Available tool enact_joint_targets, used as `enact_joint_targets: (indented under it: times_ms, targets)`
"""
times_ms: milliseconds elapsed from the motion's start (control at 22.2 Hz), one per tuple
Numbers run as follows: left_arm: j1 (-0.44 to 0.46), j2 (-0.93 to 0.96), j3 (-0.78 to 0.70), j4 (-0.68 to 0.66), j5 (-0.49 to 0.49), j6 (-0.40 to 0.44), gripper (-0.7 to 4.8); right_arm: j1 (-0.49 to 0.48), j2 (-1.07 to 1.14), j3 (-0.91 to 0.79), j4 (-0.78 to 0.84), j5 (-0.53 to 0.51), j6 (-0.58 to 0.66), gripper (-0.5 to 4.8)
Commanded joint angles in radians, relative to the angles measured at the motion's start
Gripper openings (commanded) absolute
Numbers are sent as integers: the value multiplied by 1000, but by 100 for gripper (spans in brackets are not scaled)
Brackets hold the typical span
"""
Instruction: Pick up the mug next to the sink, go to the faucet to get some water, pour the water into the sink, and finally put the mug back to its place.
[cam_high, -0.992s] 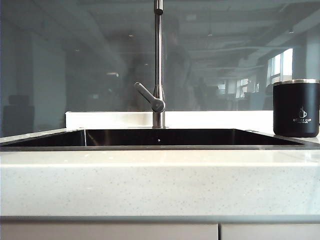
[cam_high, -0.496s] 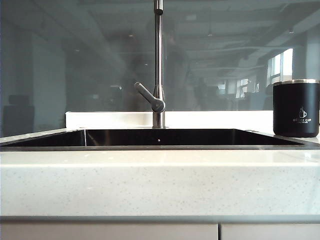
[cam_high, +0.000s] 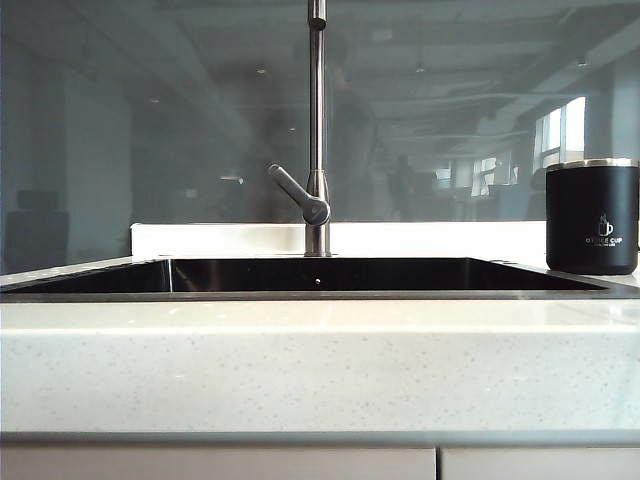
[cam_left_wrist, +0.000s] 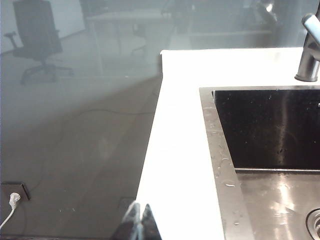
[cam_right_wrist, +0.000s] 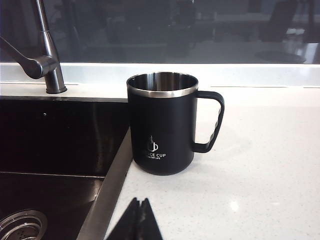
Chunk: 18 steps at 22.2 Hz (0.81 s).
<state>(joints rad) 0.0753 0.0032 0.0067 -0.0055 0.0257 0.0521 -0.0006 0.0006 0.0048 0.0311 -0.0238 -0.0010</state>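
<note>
The mug (cam_right_wrist: 162, 127) stands upright on the white bench (cam_right_wrist: 260, 165), just beside the sink (cam_right_wrist: 55, 145) at its right edge, handle turned away from the basin. In the exterior view the mug (cam_high: 592, 216) sits at the far right, well apart from the faucet (cam_high: 316, 130), which rises behind the middle of the sink (cam_high: 320, 276). Neither arm shows there. The right hand (cam_right_wrist: 138, 220) hangs before the mug, tips pressed together, holding nothing. The left hand (cam_left_wrist: 139, 222) is over the bench's (cam_left_wrist: 175, 150) left end beside the sink (cam_left_wrist: 265, 130); its tips look closed too, though only their ends show.
</note>
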Motion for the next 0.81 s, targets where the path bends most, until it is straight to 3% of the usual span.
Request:
enact_joint_targets:
  times_ms: [45, 812]
  targets:
    - [-16, 0, 3, 6, 5, 0, -6, -1, -2, -3, 18, 2, 1, -8]
    - [-28, 0, 3, 8, 42, -46, -6, -1, -2, -3, 17, 2, 1, -8]
